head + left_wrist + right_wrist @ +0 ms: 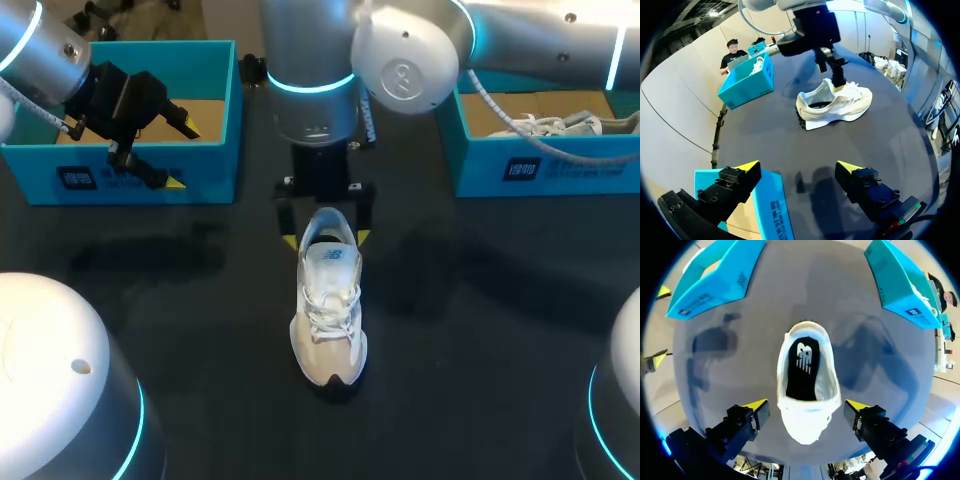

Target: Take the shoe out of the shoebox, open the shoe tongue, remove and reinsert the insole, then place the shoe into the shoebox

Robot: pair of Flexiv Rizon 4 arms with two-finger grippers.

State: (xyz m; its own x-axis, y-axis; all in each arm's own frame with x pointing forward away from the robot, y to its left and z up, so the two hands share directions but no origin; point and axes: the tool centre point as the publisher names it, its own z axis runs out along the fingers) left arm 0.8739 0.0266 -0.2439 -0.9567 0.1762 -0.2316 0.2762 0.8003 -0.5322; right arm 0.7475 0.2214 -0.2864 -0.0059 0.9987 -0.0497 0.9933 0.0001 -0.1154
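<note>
— Where's the shoe (328, 305)?
— Upright on the surface (200, 330). Its tongue sits between the right pincer (806, 405)'s wide-spread fingers, and neither touches it. The black insole (802, 367) is inside.
— And the left pincer (799, 167)?
— Also wide and empty, over the shoebox (215, 170)'s front wall, with the shoe well ahead.

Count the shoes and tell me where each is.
2. A white shoe mid-table between open jaws of the right gripper; a second shoe in the right shoebox. More may hide there.

Shoe (328, 310) central on the table (200, 300); left shoebox (205, 180) and right shoebox (480, 165) behind.
</note>
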